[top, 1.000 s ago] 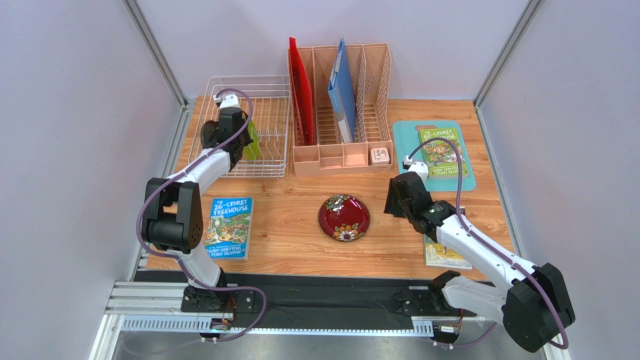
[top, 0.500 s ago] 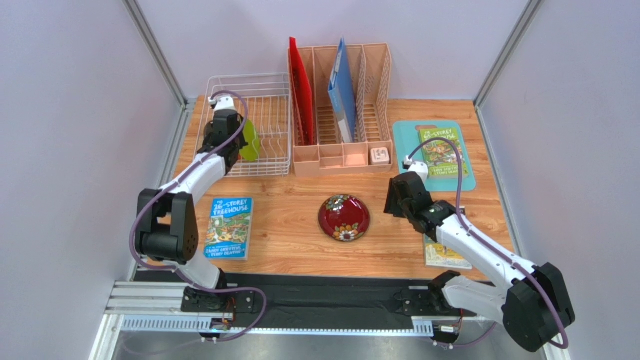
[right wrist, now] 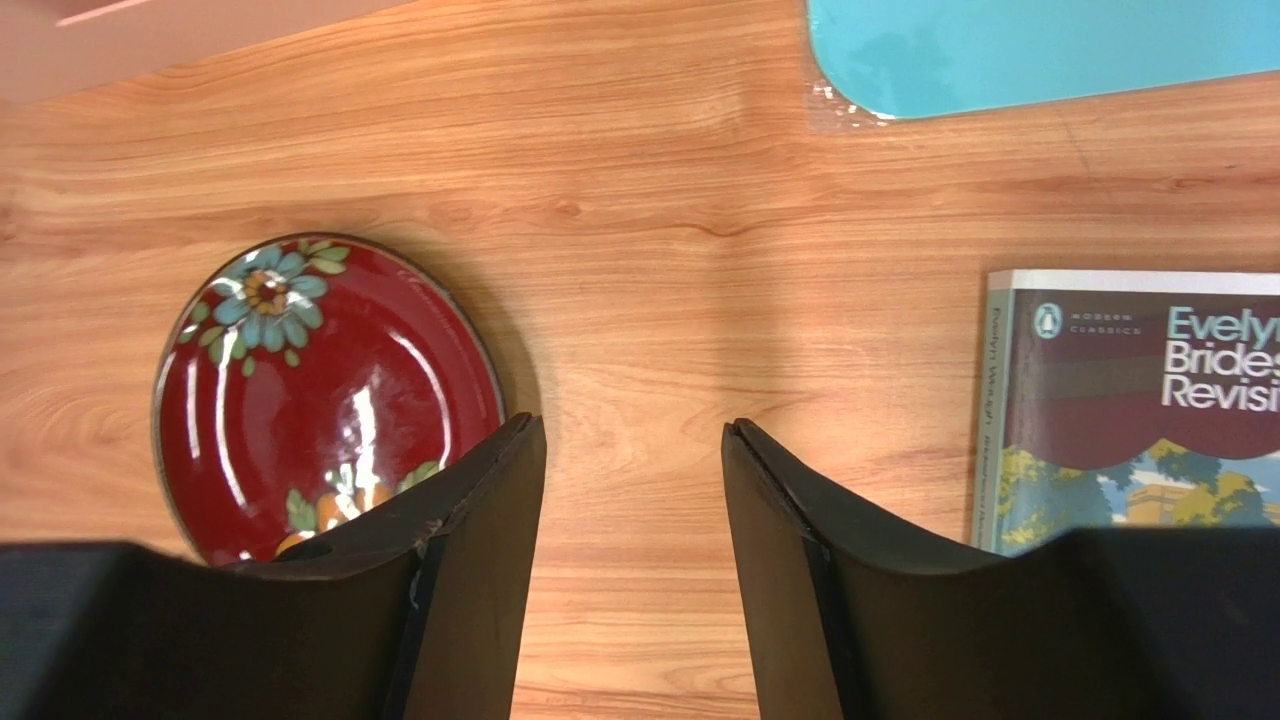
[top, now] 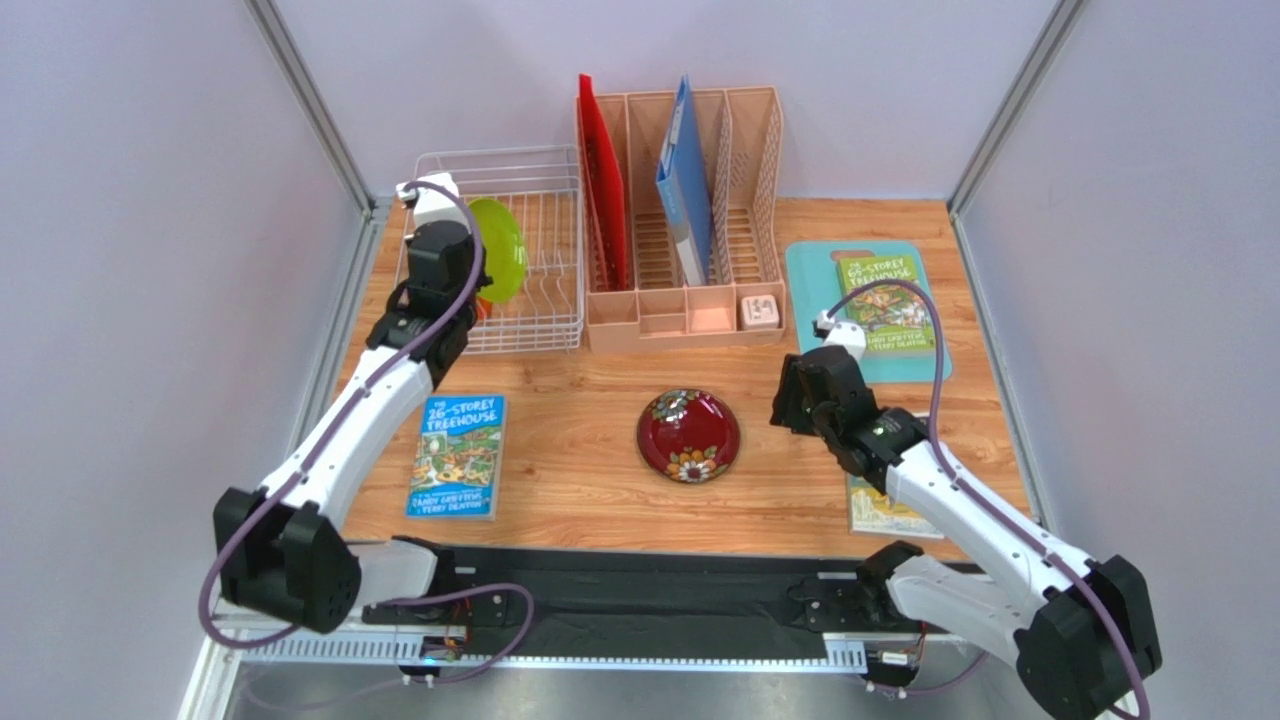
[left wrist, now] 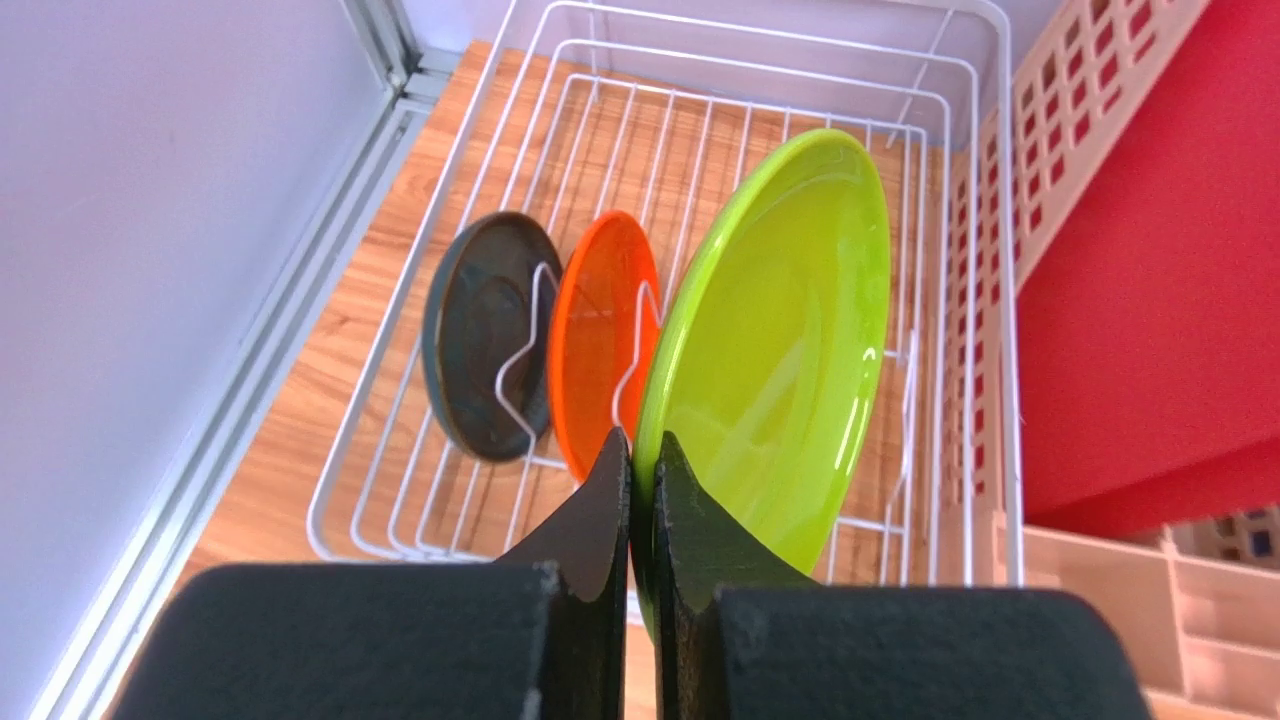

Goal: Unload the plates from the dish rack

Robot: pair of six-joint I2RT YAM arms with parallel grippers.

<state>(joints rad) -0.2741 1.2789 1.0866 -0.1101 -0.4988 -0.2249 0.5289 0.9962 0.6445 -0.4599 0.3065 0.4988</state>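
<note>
With the left gripper [left wrist: 634, 495] pinching the lime green plate [left wrist: 781, 345], I'm aiming straight up, clearing the far-left dish rack [top: 559, 270]; the right gripper [right wrist: 631, 435] is gaping, empty.

Four plates [top: 687, 435], one wire rack [top: 549, 240], three books [top: 460, 455], two folders [top: 604, 180]

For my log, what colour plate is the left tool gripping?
Glossy lime-green round plate; left wrist view shows it best.
</note>
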